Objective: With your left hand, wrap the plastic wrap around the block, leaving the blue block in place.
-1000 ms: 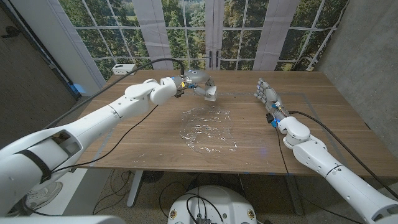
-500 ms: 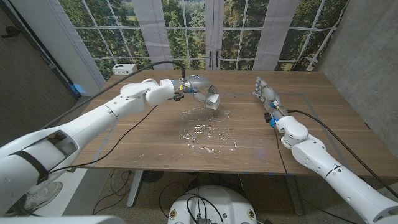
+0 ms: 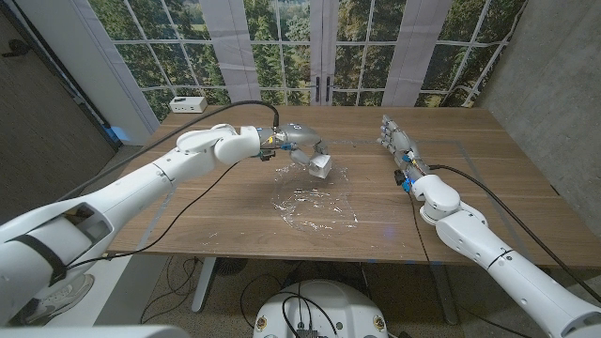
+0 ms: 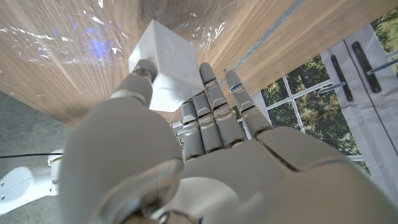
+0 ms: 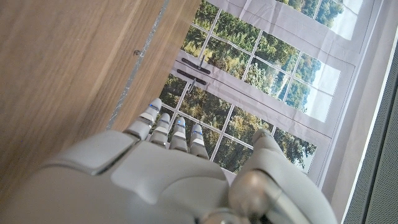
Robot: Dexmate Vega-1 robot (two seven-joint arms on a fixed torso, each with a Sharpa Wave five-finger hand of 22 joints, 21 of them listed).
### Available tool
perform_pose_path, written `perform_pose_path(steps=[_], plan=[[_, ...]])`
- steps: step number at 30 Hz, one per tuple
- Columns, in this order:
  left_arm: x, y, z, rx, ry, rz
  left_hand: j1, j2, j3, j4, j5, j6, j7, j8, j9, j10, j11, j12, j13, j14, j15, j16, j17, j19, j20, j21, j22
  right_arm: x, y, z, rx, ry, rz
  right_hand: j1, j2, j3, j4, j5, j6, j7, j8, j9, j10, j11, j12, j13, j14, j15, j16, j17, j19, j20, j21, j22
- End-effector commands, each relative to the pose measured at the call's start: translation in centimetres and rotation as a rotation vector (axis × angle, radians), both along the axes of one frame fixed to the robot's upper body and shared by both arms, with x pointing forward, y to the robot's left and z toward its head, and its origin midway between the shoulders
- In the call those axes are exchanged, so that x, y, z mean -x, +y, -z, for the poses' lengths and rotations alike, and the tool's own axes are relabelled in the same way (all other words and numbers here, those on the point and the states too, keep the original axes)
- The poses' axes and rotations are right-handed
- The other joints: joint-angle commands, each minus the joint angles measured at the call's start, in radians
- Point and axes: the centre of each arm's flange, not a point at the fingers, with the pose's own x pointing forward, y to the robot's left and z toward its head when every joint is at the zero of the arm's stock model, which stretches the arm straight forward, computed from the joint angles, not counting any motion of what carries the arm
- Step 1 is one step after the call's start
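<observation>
Plastic wrap (image 3: 315, 202): crumpled sheet spread mid-table, near side of left hand. Block (image 3: 321, 163): white here, pinched in left hand (image 3: 299, 143), raised above wrap's far edge. Right hand (image 3: 396, 141): fingers straight, close together, empty.

The tall windows (image 3: 310, 47) behind the desk (image 3: 488, 178) are printed on a backdrop, and my head view is evenly bright, with only soft, faint shadows under the arms. The plastic wrap (image 3: 315, 197) throws small white glints off its creases. Straight lines bow toward the frame edges, so I read that lens as wide-angle. In the left wrist view, the left hand (image 4: 186, 155) is close and blurred, the white block (image 4: 165, 62) sharper, with blue-white glare on the wrap. In the right wrist view, the right hand (image 5: 174, 180) is soft and shaded, and the panes look bright.
</observation>
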Motion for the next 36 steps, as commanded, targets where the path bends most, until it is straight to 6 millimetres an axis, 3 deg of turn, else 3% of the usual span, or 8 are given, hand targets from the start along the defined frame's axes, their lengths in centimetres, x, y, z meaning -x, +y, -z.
perform_pose_path(steps=[1, 9, 19, 33, 36], plan=[[-0.7, 0.0, 2.2, -0.06, 0.068, -0.011, 0.136, 0.127, 0.011, 0.014, 0.005, 0.146, -0.045, 0.007, 0.007, 0.139, -0.134, 0.015, 0.129, -0.02, -0.099, -0.003, 0.004, -0.006, -0.003, 0.006, 0.0, 0.5, 0.5, 0.3, 0.007, 0.001, 0.004, 0.001, 0.009, 0.0, -0.007, 0.001, 0.005, -0.001, -0.001, 0.005, 0.003, 0.008, -0.003, 0.002, 0.001, 0.005, -0.005, 0.004, 0.006, 0.003, 0.0, 0.003], [-0.7, -0.6, 3.3, -0.097, 0.073, -0.015, 0.138, 0.128, 0.011, 0.014, 0.005, 0.14, -0.041, 0.006, 0.01, 0.134, -0.132, 0.015, 0.133, -0.025, -0.092, -0.007, 0.004, -0.011, 0.002, 0.006, -0.001, 0.5, 0.3, 0.6, -0.006, 0.006, 0.003, 0.0, 0.009, 0.0, -0.007, 0.001, 0.004, -0.002, -0.002, 0.005, 0.003, 0.009, -0.003, 0.002, 0.001, 0.004, -0.005, 0.004, 0.007, 0.001, 0.0, 0.003], [-0.6, -0.8, 3.7, -0.142, -0.054, -0.078, 0.14, 0.128, 0.01, 0.015, 0.005, 0.141, -0.04, 0.007, 0.013, 0.133, -0.131, 0.018, 0.138, -0.03, -0.088, -0.011, 0.004, -0.015, 0.002, 0.007, -0.001, 0.8, -0.2, 0.8, -0.004, -0.001, 0.001, -0.002, 0.009, -0.001, -0.007, 0.0, 0.003, -0.002, -0.002, 0.005, 0.003, 0.008, -0.003, 0.002, 0.001, 0.004, -0.005, 0.004, 0.006, 0.001, 0.0, 0.003], [-1.3, -1.3, 4.6, -0.128, 0.041, -0.065, 0.135, 0.127, 0.007, 0.021, 0.004, 0.138, -0.039, 0.005, 0.012, 0.115, -0.128, 0.015, 0.144, -0.033, -0.085, -0.016, 0.004, -0.015, 0.0, 0.01, -0.002, 1.1, -0.6, 0.7, 0.005, 0.002, -0.005, -0.005, 0.008, -0.003, -0.007, 0.0, 0.003, -0.002, -0.002, 0.005, 0.003, 0.007, -0.004, 0.002, 0.003, 0.007, -0.004, 0.004, 0.006, 0.002, 0.0, 0.003], [-1.5, -1.5, 4.5, -0.185, 0.069, -0.092, 0.11, 0.114, -0.007, 0.033, 0.002, 0.075, -0.043, -0.026, 0.005, 0.068, -0.109, -0.016, 0.13, -0.062, -0.067, -0.032, 0.0, -0.031, 0.005, 0.008, -0.003, 1.0, -0.7, 0.7, 0.005, 0.003, -0.002, -0.005, 0.008, -0.003, -0.007, -0.001, 0.004, -0.002, -0.002, 0.005, 0.003, 0.007, -0.004, 0.002, 0.003, 0.007, -0.004, 0.004, 0.007, 0.002, 0.0, 0.003]])
